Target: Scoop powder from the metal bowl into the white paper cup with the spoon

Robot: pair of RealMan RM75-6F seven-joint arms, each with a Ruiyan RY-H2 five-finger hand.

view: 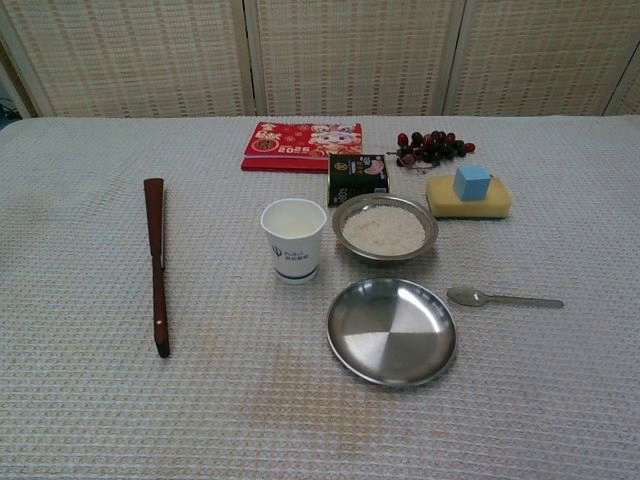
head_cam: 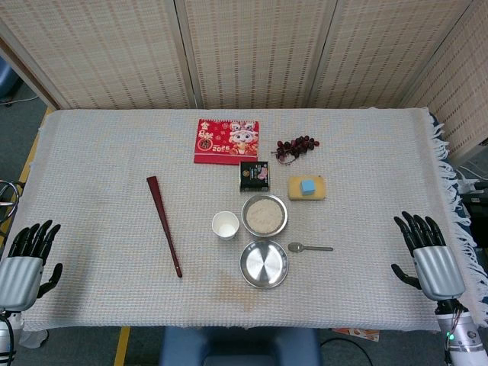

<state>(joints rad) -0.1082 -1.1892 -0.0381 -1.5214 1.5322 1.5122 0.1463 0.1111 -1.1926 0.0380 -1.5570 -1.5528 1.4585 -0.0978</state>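
spoon (view: pixel 503 298) flat on cloth, bowl end left; both hands (head_cam: pixel 27 258) (head_cam: pixel 428 255) empty, fingers spread

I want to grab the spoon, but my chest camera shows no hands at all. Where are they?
Observer: The right hand is by the near right corner of the table, well to the right of the spoon.
Operator: And the other one?
Observer: The left hand is by the near left corner.
Operator: Are they holding anything?
Observer: No, both are empty, with fingers apart.
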